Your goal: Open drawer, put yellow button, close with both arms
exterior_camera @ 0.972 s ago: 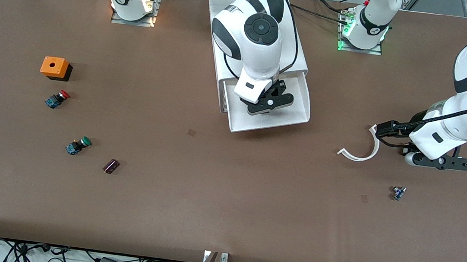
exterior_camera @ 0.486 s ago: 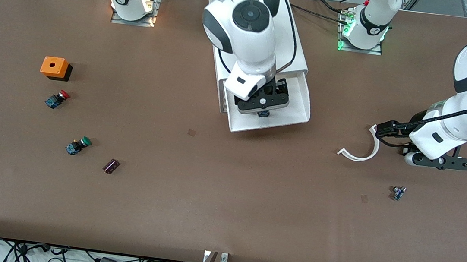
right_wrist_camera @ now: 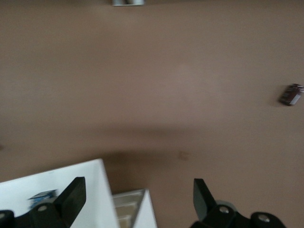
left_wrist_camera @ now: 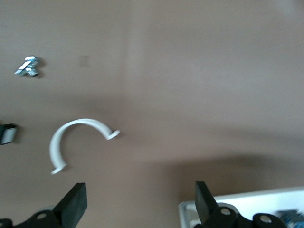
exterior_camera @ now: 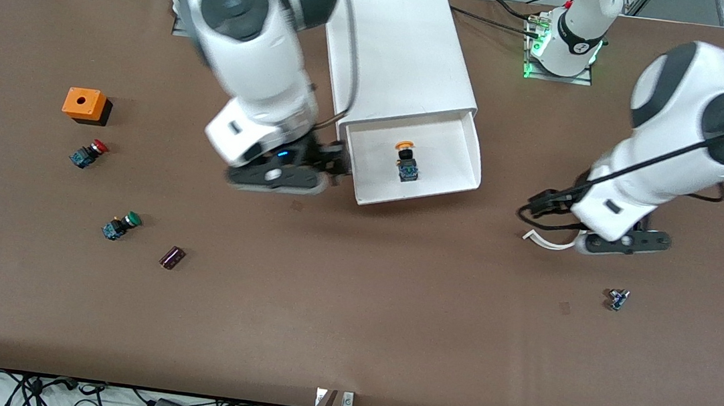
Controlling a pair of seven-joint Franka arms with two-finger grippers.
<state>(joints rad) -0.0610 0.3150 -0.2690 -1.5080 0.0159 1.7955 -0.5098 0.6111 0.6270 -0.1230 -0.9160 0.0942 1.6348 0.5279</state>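
The drawer [exterior_camera: 467, 167] stands pulled out of the white cabinet [exterior_camera: 399, 45] toward the front camera. The yellow button [exterior_camera: 405, 160] lies in it, cap toward the cabinet. My right gripper [exterior_camera: 280, 178] is open and empty, over the table beside the drawer's side toward the right arm's end. In the right wrist view the gripper [right_wrist_camera: 137, 199] is open over the drawer's corner [right_wrist_camera: 52, 190]. My left gripper [exterior_camera: 623, 242] is open and empty, over the table toward the left arm's end. The left wrist view shows it [left_wrist_camera: 140, 205] open, with the drawer's corner [left_wrist_camera: 237, 209] at the edge.
A white curved piece [exterior_camera: 543, 241] lies just beside the left gripper, with a small metal part [exterior_camera: 617, 299] nearer the camera. Toward the right arm's end lie an orange box [exterior_camera: 84, 104], a red-capped button [exterior_camera: 89, 153], a green-capped button [exterior_camera: 121, 225] and a purple cylinder [exterior_camera: 172, 257].
My right gripper has left the yellow button in the drawer and swung out toward the right arm's end. My left arm has shifted toward the drawer, over the curved piece.
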